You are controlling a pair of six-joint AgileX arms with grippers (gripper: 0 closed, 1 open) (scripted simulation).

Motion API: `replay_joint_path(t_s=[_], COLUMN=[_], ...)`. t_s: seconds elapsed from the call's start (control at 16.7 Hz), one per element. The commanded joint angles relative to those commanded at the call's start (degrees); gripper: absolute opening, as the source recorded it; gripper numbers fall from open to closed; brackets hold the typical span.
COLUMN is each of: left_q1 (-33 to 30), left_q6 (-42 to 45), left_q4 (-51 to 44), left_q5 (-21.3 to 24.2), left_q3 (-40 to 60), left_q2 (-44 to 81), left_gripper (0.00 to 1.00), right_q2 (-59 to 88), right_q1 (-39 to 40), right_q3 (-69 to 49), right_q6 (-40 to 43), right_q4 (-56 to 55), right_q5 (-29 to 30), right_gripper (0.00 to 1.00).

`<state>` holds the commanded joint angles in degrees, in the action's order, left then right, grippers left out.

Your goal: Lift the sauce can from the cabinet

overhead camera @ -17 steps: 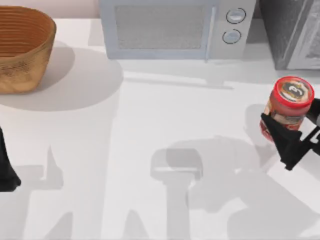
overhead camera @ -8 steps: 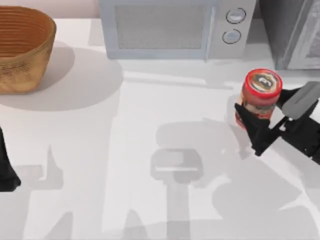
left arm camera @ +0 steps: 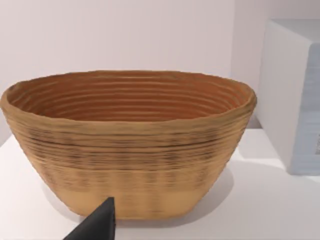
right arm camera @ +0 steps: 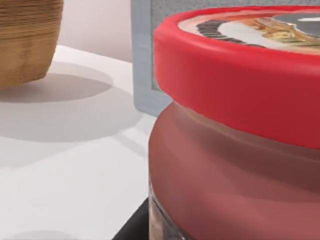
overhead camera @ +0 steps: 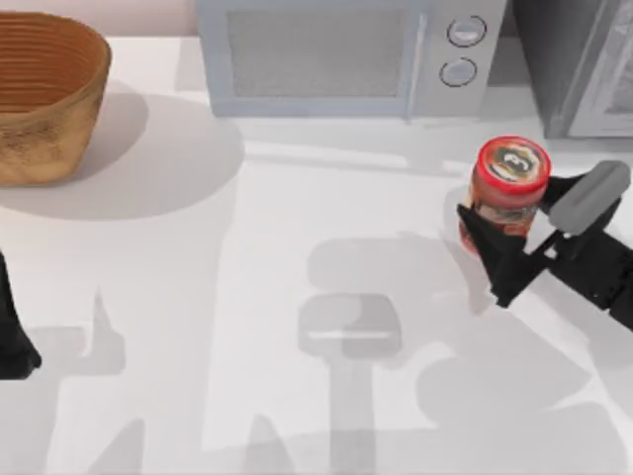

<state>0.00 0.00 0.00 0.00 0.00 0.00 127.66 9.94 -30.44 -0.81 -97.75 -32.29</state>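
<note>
Top view: right gripper (overhead camera: 502, 245) pinches the sauce can (overhead camera: 508, 188) at the table's (overhead camera: 297, 247) right side, in front of the microwave's (overhead camera: 346, 54) knob end and near the cabinet (overhead camera: 574, 59); can upright, red top showing. Left arm parked at the left edge, basket (overhead camera: 45, 94) at the far left.

Left wrist view: basket (left arm camera: 127, 145) ahead, one dark fingertip (left arm camera: 97, 222) visible; left gripper's opening cannot be told.

Right wrist view: sauce can (right arm camera: 235, 145) close up between the fingers.

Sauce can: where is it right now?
In the top view the sauce can is at the table's right side, held by the right gripper, in front of the microwave's knob end, left of the cabinet.
</note>
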Motion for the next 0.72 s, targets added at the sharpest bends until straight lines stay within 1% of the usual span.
replay_joint_path(t_s=[0.6, 0.66, 0.72], left_q1=[0.0, 0.0, 0.0], left_q6=[0.0, 0.0, 0.0], left_q4=[0.0, 0.0, 0.0], left_q5=[0.0, 0.0, 0.0], left_q3=[0.0, 0.0, 0.0], left_q2=[0.0, 0.0, 0.0], left_gripper=[1.0, 1.0, 1.0], right_q2=[0.0, 0.0, 0.0], right_q1=[0.0, 0.0, 0.0], right_q3=[0.0, 0.0, 0.0], right_q6=[0.0, 0.0, 0.0], right_q4=[0.0, 0.0, 0.0], right_q5=[0.0, 0.0, 0.0], right_gripper=[0.98, 1.0, 1.0])
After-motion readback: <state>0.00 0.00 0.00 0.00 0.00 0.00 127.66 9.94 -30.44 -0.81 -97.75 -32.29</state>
